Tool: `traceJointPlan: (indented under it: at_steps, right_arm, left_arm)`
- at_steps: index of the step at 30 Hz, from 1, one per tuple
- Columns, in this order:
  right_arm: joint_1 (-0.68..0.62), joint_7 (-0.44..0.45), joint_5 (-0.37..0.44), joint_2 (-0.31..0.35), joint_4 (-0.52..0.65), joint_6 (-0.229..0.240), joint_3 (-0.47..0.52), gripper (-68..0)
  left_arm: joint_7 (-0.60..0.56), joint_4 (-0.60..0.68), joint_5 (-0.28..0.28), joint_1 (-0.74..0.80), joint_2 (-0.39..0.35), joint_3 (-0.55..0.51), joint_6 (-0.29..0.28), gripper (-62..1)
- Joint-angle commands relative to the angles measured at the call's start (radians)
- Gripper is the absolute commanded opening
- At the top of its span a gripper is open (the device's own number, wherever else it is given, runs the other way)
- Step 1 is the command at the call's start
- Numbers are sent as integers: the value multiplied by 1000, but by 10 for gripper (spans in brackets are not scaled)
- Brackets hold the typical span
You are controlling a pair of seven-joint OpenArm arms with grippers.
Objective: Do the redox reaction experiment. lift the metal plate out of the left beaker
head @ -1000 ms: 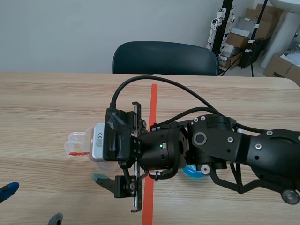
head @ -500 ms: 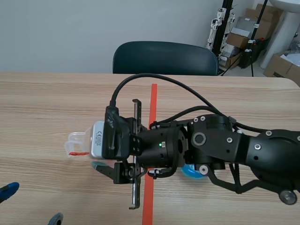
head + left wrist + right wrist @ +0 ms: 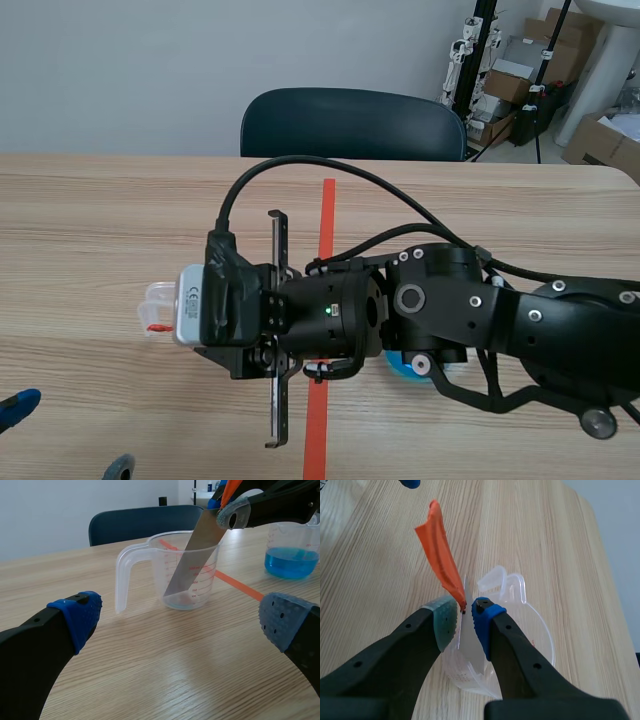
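From the scene view, the right arm (image 3: 480,330) spans the desk (image 3: 100,220), hiding most of the beaker (image 3: 155,305). A blue beaker (image 3: 408,366) sits beneath it, with a chair (image 3: 350,120) beyond.

In the left wrist view, the left claw (image 3: 181,617) gapes wide and empty, and the plate (image 3: 192,560) leans inside the beaker.

In the right wrist view, the right claw (image 3: 463,614) is closing around the plate's top, by an orange tag (image 3: 440,555).

The right tool (image 3: 465,612) is closing on the upper edge of a thin metal plate (image 3: 468,642), which is seen edge-on. An orange tag (image 3: 440,555) rises from the plate's top. The plate's lower part stands inside a clear beaker (image 3: 542,635) on the wooden tabletop (image 3: 535,525).
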Motion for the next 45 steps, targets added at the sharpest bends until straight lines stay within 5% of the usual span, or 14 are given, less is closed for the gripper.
traceJointPlan:
  at_steps: [1, 14, 36, 45]
  right_arm:
    - [28, 5, -3, -3, 12, 0, 0, -607]
    - [28, 3, 14, -3, 12, -1, 1, -669]
    - [28, -113, 374, -3, 24, 31, 119, -669]
    - [28, -238, 493, -3, 107, 62, 174, -669]
  left_arm:
    - [-46, 10, -10, 0, -9, -1, 5, 14]
    - [-46, 10, -10, 0, -9, -1, 5, 14]
    - [-46, 10, -10, 0, -9, -1, 5, 14]
    - [-46, 10, -10, 0, -9, -1, 5, 14]
